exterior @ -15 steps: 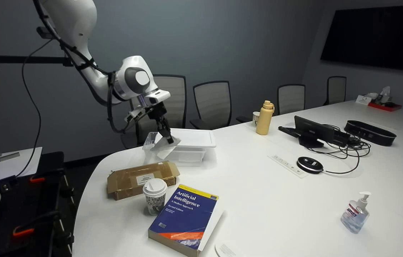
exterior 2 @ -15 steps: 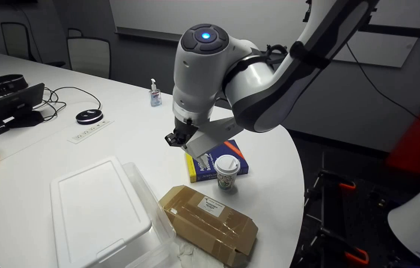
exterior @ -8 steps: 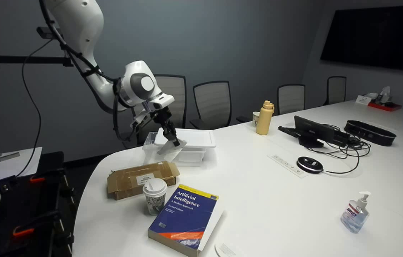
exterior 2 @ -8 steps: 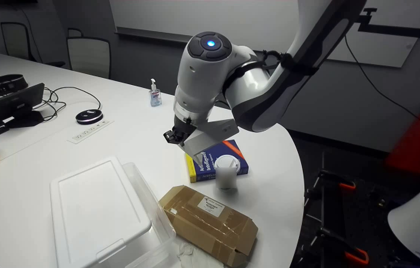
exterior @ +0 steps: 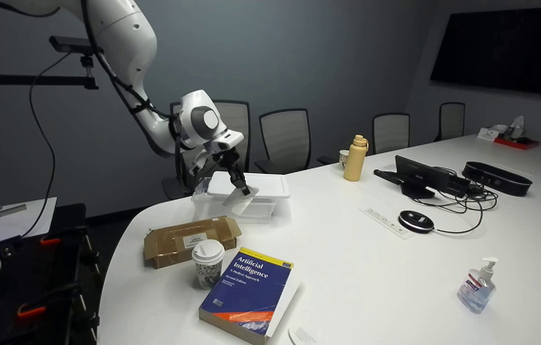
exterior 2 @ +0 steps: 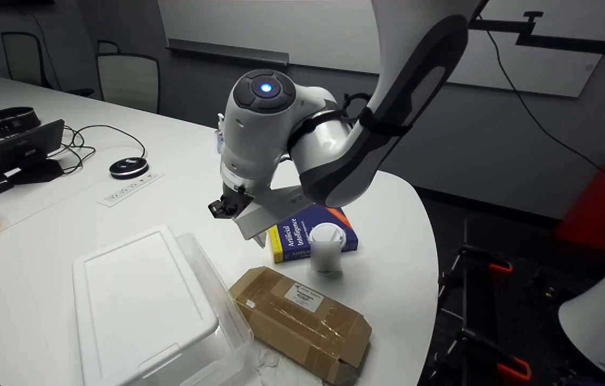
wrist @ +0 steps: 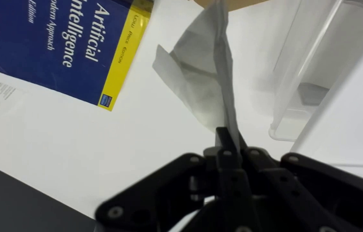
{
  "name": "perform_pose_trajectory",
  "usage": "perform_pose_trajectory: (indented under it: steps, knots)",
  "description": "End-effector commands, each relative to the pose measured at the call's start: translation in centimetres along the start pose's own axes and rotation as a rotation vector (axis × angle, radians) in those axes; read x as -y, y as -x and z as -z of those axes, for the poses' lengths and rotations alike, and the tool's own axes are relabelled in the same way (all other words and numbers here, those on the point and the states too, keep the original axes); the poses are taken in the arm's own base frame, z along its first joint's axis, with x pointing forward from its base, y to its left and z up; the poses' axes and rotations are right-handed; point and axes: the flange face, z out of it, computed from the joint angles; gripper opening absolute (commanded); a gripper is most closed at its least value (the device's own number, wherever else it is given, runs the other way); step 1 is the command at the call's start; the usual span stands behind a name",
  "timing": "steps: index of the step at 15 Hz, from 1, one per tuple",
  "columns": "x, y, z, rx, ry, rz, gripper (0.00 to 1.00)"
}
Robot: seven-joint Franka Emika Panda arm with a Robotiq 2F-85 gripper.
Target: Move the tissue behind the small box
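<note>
My gripper (wrist: 232,136) is shut on a thin white tissue (wrist: 200,74), which hangs creased from between its fingertips above the table. In an exterior view the gripper (exterior: 245,190) and the tissue (exterior: 241,201) are in front of the clear bin. In another exterior view the arm's white housing hides most of the gripper, and I cannot clearly make out the held tissue. The small brown cardboard box (exterior: 194,239) lies on the table, lower left of the gripper; it also shows in an exterior view (exterior 2: 302,321), and its edge at the top of the wrist view (wrist: 233,4).
A clear bin (exterior 2: 238,327) with a white lid (exterior 2: 141,300) stands beside the box. A crumpled white sheet (exterior 2: 281,370) lies near them. A lidded cup (exterior: 208,268) and a blue book (exterior: 251,287) stand close to the box. Sanitizer (exterior: 476,287) is farther off.
My gripper has moved right and slightly down with the tissue, as seen in an exterior view, while shut on it. The box, bin, cup and book have not moved.
</note>
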Motion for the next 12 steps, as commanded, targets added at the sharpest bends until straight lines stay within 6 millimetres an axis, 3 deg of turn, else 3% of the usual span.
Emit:
perform_pose_trajectory:
  steps: [1, 8, 9, 12]
  knots:
    - [1.1, -1.8, -2.2, -0.01, -0.025, 0.019, 0.0]
    - [0.0, -4.4, -6.1, 0.002, -0.034, 0.032, 0.0]
    - [-0.2, -4.6, -6.4, 0.004, -0.036, 0.031, 0.21]
    - [-0.3, -4.8, -6.8, 0.017, -0.048, 0.042, 0.4]
